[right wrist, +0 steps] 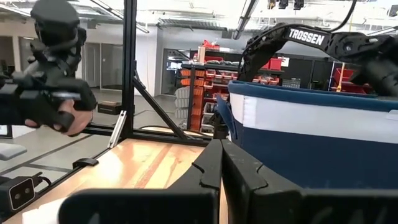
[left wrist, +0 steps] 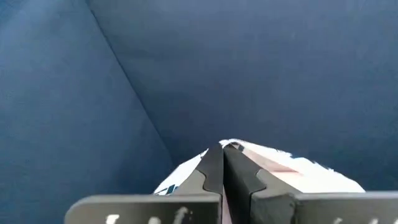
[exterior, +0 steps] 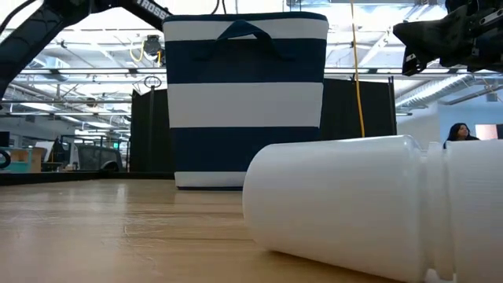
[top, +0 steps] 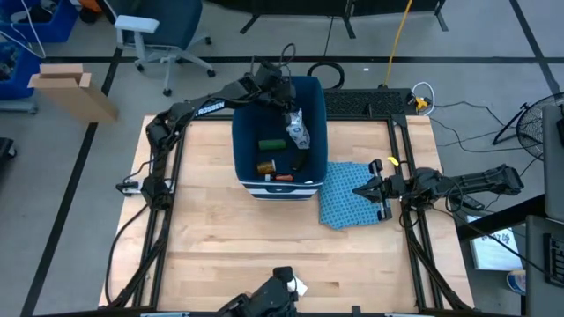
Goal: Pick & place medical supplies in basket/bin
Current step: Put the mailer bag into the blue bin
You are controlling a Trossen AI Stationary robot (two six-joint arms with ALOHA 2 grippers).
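Observation:
The dark-blue bin [top: 251, 132] stands at the table's far middle, striped white on its outside [exterior: 247, 102]. On its floor lie a green box [top: 270, 143], an orange pill bottle [top: 265, 165] and a red-white tube [top: 282, 177]. My left gripper [top: 291, 116] reaches over the bin's far rim and is shut on a white speckled flat packet [top: 299, 132]. My right gripper [top: 357, 189] waits shut over the blue patterned cloth [top: 345, 207], right of the bin, holding nothing. My left gripper pinches the white speckled packet between its two shut fingers; the packet's edge [left wrist: 273, 163] shows on both sides of the fingertips. The fingers slant down from the far left side into the bin. The packet hangs below them inside the bin, near its right wall.
A white bottle [exterior: 354, 204] lies on its side at the table's near edge [top: 295, 286]. The cloth lies flat against the bin's right side. Bare wood stretches left of and in front of the bin. A person shows beyond the table in the right wrist view.

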